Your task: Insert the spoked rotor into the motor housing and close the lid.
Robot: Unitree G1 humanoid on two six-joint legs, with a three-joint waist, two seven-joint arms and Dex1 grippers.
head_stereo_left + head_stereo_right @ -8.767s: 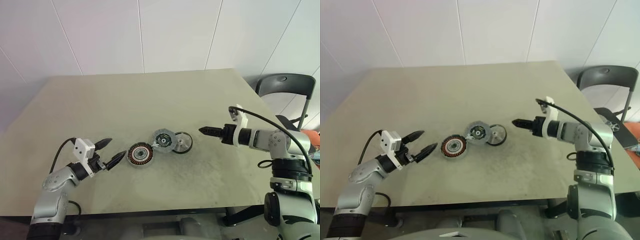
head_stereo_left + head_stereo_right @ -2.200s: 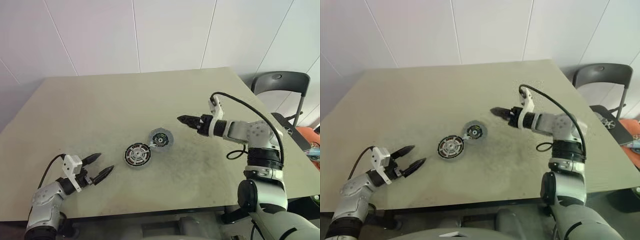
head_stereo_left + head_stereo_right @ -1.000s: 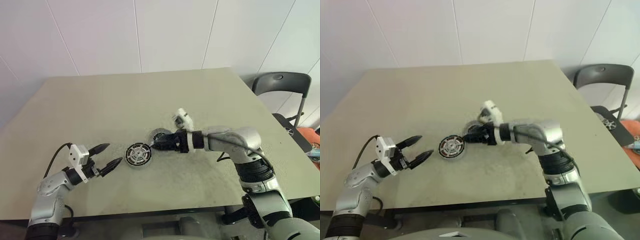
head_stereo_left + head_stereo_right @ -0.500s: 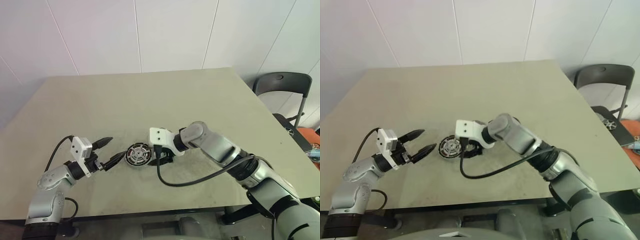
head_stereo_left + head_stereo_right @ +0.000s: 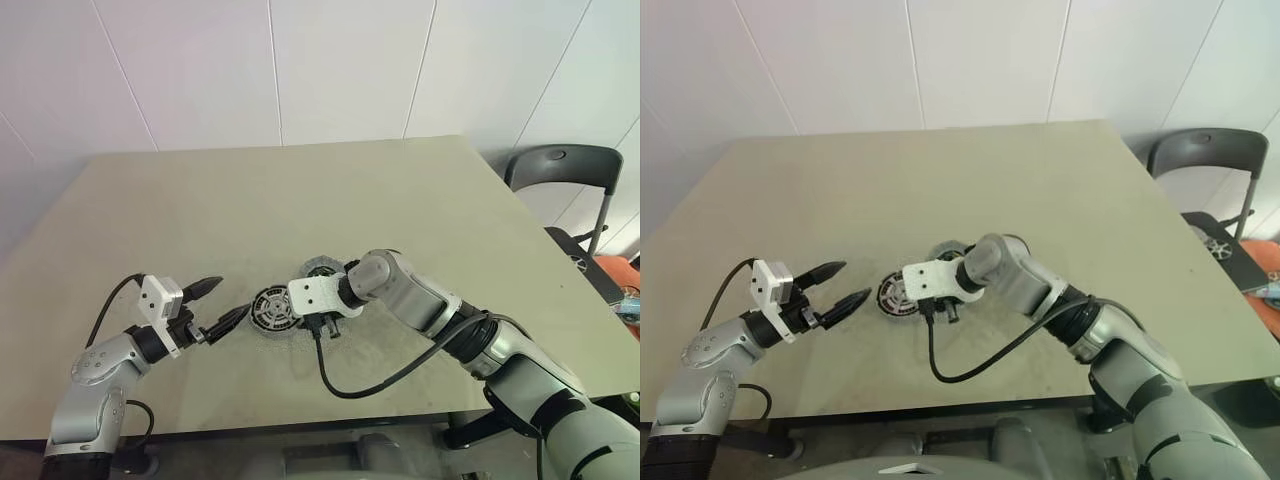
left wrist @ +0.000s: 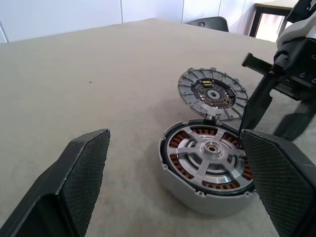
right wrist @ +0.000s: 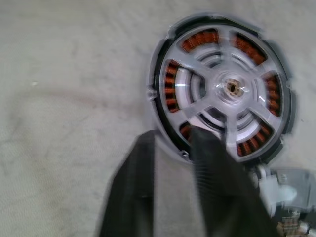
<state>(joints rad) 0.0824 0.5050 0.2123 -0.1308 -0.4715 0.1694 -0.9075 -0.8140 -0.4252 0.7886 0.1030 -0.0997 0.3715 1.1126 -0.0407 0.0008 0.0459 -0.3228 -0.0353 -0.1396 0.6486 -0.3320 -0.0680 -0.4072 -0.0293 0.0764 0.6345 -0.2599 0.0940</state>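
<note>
The risk I see first is to the silver-white spoked rotor (image 6: 210, 148), which already sits inside the round motor housing (image 6: 183, 195) with its copper-red windings, at the near middle of the bench (image 5: 300, 190). My right tool (image 7: 170, 143) has the housing by its near rim. If I pull or twist from there, I judge the whole assembly could slide or tip and the rotor could jolt out of its seat.

The flat bluish-grey round lid (image 6: 212, 91) lies just beyond the housing, its pale connector tab at the housing's edge. A careless sweep of that arm could knock it away or drag it across the windings. The lid is not yet on, and it could bind if it goes down crooked.

The right tool is pinched almost together on the housing's rim, one finger inside over the windings and the other outside on the bench side. The left tool (image 5: 233, 296) is spread wide and holds nothing. It hovers just left of the housing, aimed at it but not touching.
</note>
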